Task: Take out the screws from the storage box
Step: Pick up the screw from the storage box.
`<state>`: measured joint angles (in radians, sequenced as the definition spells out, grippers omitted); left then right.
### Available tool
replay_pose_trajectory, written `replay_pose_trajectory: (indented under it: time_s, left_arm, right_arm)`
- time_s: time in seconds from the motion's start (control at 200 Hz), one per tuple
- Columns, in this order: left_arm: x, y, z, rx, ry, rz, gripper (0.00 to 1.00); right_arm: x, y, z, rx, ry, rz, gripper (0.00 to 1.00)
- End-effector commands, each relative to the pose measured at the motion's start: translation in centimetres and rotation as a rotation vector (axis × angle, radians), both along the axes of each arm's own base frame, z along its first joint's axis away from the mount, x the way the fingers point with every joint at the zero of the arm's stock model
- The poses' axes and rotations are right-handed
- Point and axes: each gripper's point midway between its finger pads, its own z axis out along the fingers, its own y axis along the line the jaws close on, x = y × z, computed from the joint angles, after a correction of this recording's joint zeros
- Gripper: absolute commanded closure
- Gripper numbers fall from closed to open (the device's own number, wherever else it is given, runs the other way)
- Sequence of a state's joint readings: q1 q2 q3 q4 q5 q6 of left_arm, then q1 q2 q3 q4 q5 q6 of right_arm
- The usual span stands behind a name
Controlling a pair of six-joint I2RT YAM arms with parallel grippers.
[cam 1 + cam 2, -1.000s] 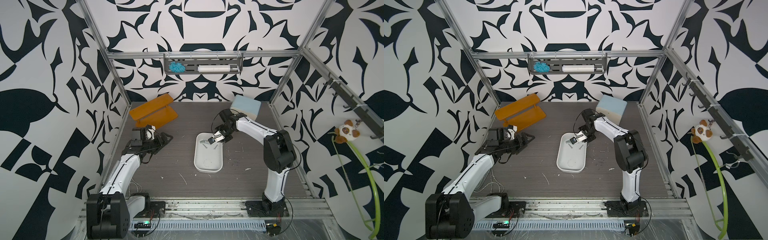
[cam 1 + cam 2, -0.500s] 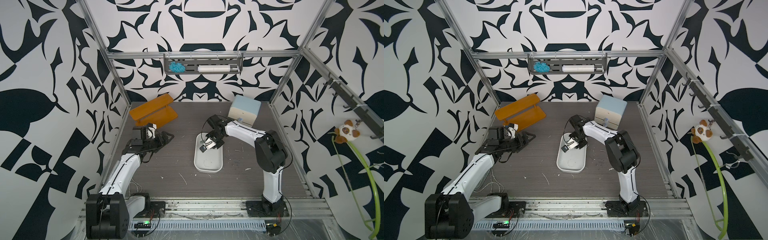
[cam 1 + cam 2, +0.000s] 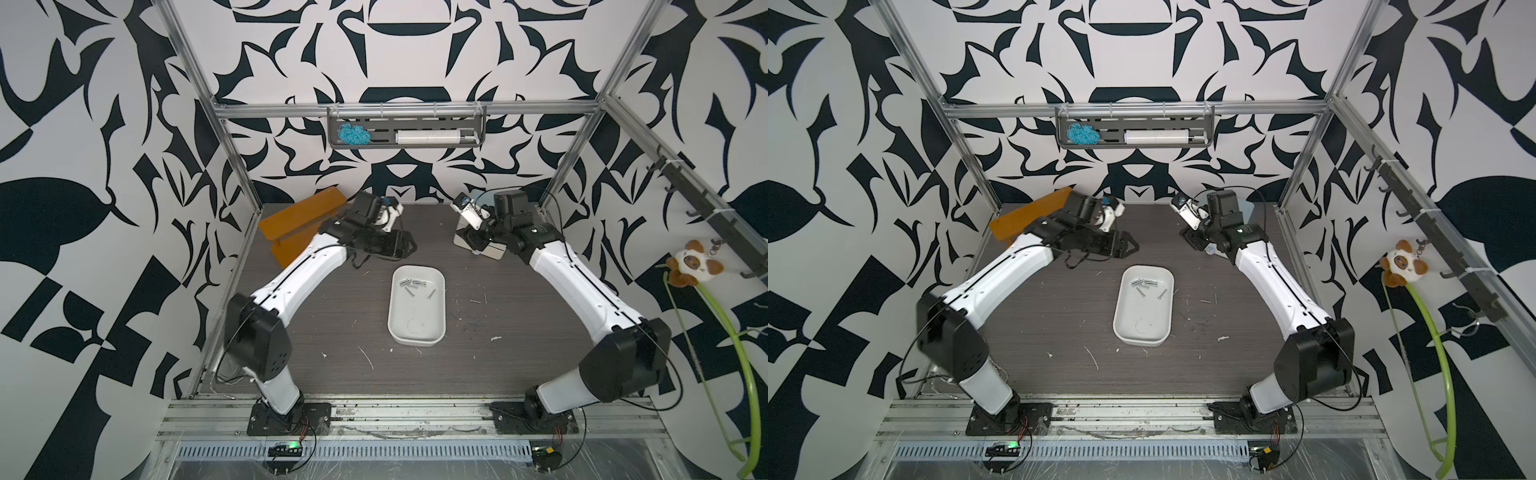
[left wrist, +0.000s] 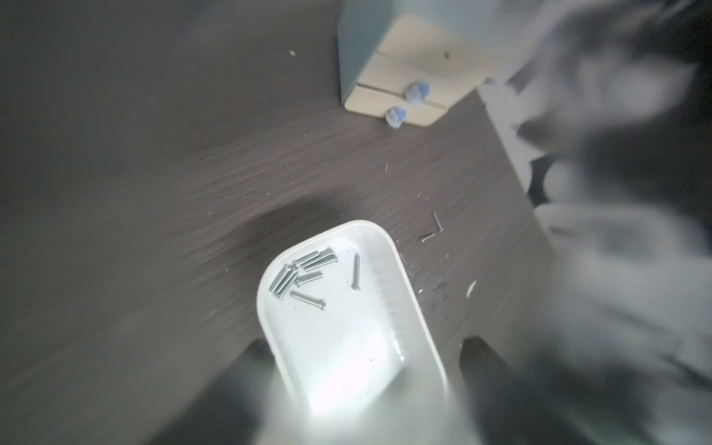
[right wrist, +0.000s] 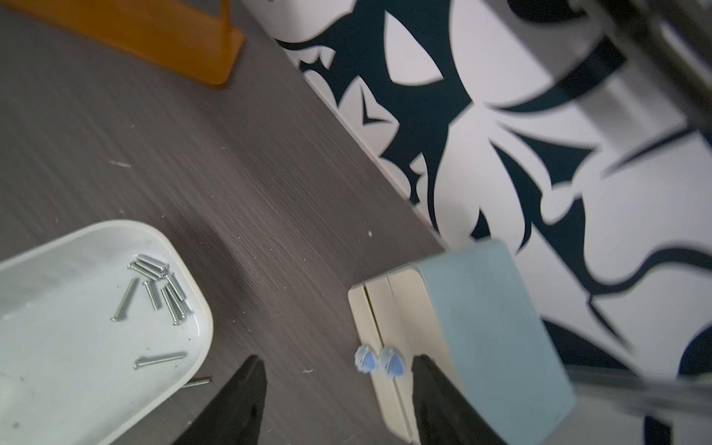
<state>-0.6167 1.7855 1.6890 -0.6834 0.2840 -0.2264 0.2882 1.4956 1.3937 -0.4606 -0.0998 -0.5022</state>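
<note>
Lying in the smooth, round-cornered storage box [image 3: 417,322] are thin silvery screws [image 3: 413,284]; left fingers [image 4: 483,370] and right fingers [image 5: 242,400] gape apart.

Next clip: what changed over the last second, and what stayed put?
The right claw left the far end of the storage box, swung out to the cabinet, and now stands open and empty. The left claw, open, moved in from the left toward the box's far end. The box stayed put, screws in its far end.
</note>
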Motion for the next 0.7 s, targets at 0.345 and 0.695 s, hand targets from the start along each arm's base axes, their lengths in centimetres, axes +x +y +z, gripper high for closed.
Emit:
replay_pose_trajectory:
  time_s: [0.345, 0.695]
  left_arm:
    - [-4.1, -5.2, -9.4, 0.397, 0.054, -0.280, 0.22]
    - [-5.4, -5.1, -13.4, 0.446, 0.012, -0.356, 0.29]
  right_arm:
    - [-3.2, -10.3, -1.7, 0.401, 0.178, -0.553, 0.22]
    - [-2.8, -10.0, -3.8, 0.391, 0.237, -0.554, 0.22]
